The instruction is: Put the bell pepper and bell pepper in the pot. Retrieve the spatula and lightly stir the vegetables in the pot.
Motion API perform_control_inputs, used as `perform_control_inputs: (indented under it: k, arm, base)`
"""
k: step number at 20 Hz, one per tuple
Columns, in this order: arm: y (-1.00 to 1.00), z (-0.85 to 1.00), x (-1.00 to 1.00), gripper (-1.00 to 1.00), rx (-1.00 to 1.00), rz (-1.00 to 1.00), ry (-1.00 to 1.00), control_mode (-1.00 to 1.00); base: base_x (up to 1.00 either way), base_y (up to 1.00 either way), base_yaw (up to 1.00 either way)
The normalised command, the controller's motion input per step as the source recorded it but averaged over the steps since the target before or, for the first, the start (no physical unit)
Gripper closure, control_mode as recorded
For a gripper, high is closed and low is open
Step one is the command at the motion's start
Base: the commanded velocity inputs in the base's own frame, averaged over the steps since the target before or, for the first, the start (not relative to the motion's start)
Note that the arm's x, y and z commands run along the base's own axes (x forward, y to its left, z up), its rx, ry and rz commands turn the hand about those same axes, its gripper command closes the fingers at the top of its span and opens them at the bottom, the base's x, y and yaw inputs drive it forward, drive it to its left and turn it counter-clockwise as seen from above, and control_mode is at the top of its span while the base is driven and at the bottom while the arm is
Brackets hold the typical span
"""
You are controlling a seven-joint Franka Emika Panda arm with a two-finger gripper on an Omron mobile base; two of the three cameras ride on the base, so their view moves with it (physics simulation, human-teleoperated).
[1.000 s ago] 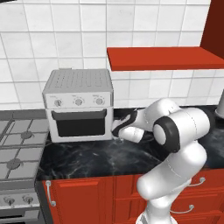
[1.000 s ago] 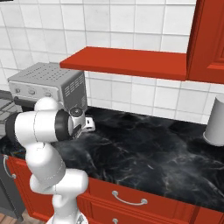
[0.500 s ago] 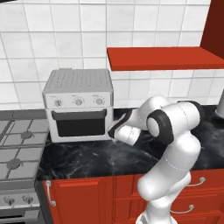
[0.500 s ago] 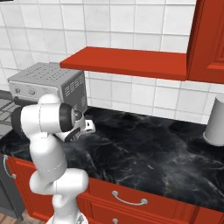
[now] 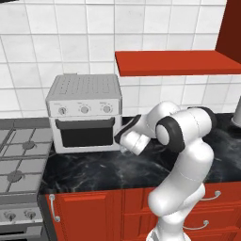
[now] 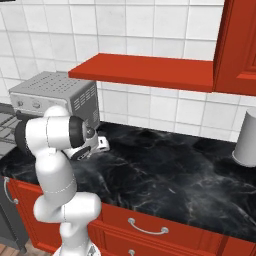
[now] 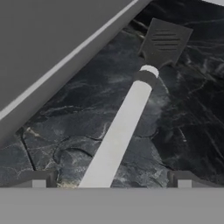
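The spatula (image 7: 131,105) lies flat on the black marble counter (image 7: 183,131), its pale handle running from between my fingertips up to a dark slotted blade (image 7: 165,41). In the hand view my gripper (image 7: 111,179) hovers low over the handle's near end, open, one fingertip (image 7: 39,178) on each side of the handle without touching it. From the base cameras the gripper (image 5: 123,136) (image 6: 102,144) sits close to the toaster oven's right side, just above the counter. The pot and the bell peppers are out of view.
A grey toaster oven (image 5: 84,113) stands right beside the spatula; its wall (image 7: 52,39) crowds one side of the hand view. A gas stove (image 5: 19,160) is to the left, a red shelf (image 5: 179,63) overhead, and a grey canister (image 6: 247,137) at the far right.
The arm has swung left toward the toaster oven and brought the hand lower toward the counter. The jaws stayed open.
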Motion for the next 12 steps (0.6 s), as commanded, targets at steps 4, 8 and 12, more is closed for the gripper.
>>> perform_control_inputs:
  k: [4,8,12]
  arm:
    - [0.00,-0.20,0.10,-1.00,0.00,0.00,-0.04,-1.00]
    - [0.00,-0.24,0.11,-1.00,0.00,0.00,-0.04,-1.00]
    - [-0.05,-0.36,0.09,-1.00,0.00,0.00,-0.01,-1.00]
  base:
    - [0.00,0.00,0.00]
    - [0.00,0.00,0.00]
    - [0.00,0.00,0.00]
